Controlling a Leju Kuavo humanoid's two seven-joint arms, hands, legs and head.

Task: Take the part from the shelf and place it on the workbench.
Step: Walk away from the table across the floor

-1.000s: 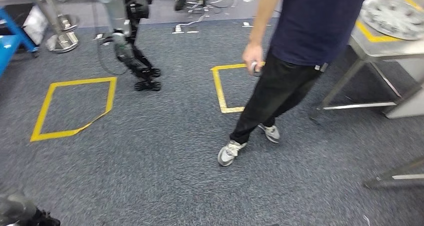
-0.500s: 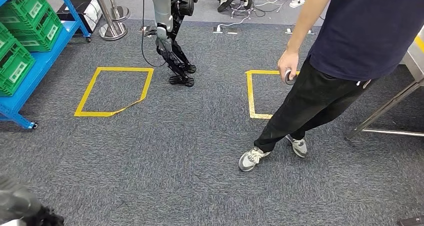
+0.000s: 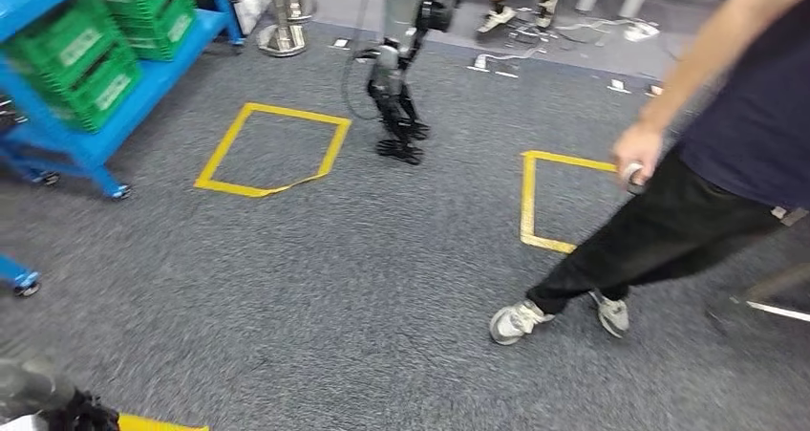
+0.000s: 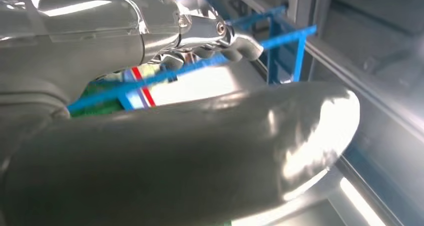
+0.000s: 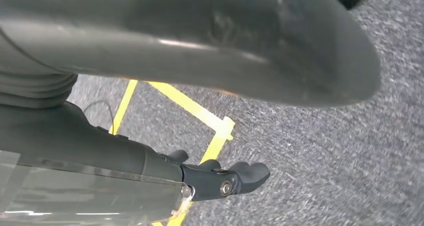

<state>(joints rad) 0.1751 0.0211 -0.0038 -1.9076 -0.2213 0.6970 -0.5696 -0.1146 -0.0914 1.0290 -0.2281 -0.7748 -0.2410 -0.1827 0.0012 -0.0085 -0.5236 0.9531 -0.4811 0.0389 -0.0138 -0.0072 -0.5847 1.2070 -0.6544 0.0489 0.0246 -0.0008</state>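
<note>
- The grey carpet floor (image 3: 315, 288) is marked with yellow tape outlines.
- A blue shelf (image 3: 143, 87) with green bins (image 3: 67, 53) stands far left; the part cannot be made out.
- A person (image 3: 688, 211) stands right.
- Another robot (image 3: 401, 58) stands far.
- The left hand (image 4: 200, 40) and right hand (image 5: 220, 178) are seen open, holding nothing.

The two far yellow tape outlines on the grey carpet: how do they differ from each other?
The left yellow tape outline shows complete, a closed shape with one corner cut off slantwise; the right yellow tape outline shows square corners, and a person's dark trouser leg hides its right side. The left one lies near the blue metal shelf with green plastic crates; the right one lies by the person. Both are thin yellow tape on the same grey carpet.
</note>
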